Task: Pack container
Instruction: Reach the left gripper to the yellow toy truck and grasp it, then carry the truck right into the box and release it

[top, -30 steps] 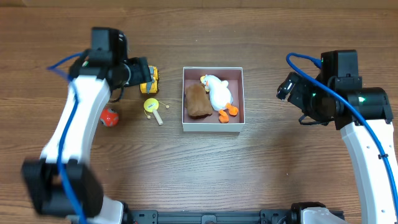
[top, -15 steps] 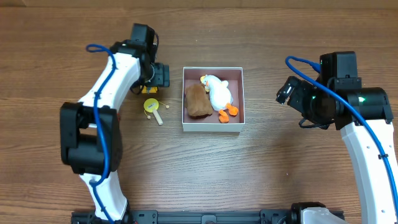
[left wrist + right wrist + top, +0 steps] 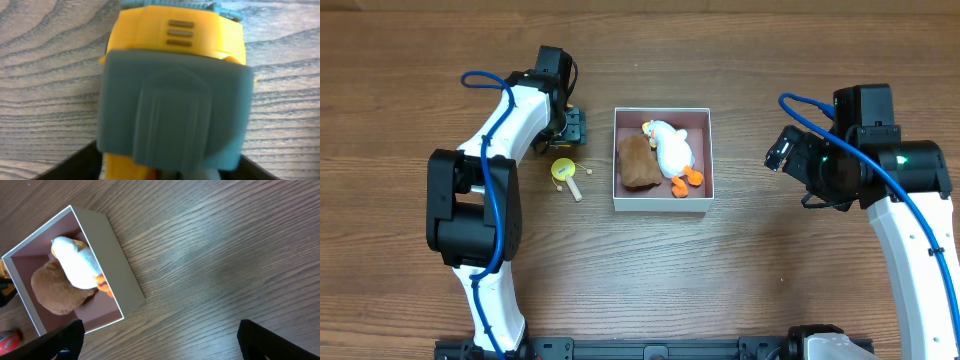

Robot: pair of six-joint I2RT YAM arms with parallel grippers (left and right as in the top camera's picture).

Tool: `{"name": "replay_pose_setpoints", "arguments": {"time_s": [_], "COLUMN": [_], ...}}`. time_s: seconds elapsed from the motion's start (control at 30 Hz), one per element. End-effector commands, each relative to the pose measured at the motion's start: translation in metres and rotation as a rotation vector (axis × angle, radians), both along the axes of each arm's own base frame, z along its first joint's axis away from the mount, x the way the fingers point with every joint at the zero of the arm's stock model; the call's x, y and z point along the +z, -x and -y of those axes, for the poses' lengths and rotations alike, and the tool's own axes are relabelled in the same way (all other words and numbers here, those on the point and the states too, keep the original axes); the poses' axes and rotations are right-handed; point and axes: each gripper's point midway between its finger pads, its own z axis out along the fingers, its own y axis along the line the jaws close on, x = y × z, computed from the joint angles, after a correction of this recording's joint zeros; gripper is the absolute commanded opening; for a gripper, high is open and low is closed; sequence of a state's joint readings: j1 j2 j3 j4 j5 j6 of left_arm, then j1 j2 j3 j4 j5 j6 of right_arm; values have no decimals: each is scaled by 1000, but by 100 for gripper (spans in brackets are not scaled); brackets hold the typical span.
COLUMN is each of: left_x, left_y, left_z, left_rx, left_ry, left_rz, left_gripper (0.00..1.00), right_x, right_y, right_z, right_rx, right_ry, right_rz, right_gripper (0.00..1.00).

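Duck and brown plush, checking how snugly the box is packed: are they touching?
Touching. In the right wrist view the duck overlaps the brown plush, with no gap between them.

Robotics lab bench; two white arms (image 3: 505,125) with blue cables (image 3: 480,75) flanking wood-grain table (image 3: 740,300); toys (image 3: 565,172) laid out.

The box (image 3: 660,207) is open from above, but a brown plush (image 3: 637,162) and a duck (image 3: 671,150) fill most of its floor (bare pink shows only along the right wall and lower edge). Left of it, a yellow toy (image 3: 563,171) and the left arm (image 3: 505,125) crowd the table (image 3: 770,290); its centre-right and bottom lie bare.
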State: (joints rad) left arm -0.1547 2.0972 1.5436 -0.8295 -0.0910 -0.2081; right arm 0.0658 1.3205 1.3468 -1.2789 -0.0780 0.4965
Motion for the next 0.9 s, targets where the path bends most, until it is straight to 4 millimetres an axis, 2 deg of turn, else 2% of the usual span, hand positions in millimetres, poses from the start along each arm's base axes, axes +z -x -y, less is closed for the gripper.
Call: {"name": "replay_pose_setpoints", "arguments": {"time_s": [0.0, 0.03, 0.17, 0.23, 0.3, 0.43, 0.6, 0.77, 0.87], "left_x": [-2, -2, -2, 0, 9, 48, 118, 172, 188], "left_y": [-7, -7, -5, -3, 0, 2, 5, 26, 49], "left_z": [-3, -3, -3, -1, -1, 0, 14, 60, 93], "left_rx": [-33, -33, -37, -49, -51, -52, -88, -297, -508], "left_ry": [-19, -19, -19, -9, -9, -13, 14, 91, 73], "left_rz": [6, 6, -2, -15, -35, -68, -67, -60, -82], "left_gripper": [37, 35, 36, 34, 25, 19, 18, 18, 18], "right_x": [-1, -1, -2, -3, -3, -3, -4, -4, -5], "right_y": [2, 3, 5, 7, 8, 9, 9, 11, 13], "right_z": [3, 3, 3, 3, 3, 3, 4, 6, 9], "right_rx": [-2, -2, -2, -2, -2, -2, -2, -5, -7], "right_ry": [12, 12, 12, 13, 13, 13, 14, 26, 48], "right_rz": [-9, -11, -22, -27, -33, -36, -39, -44, -55], "right_gripper": [100, 100, 100, 100, 100, 100, 100, 100, 100]}}
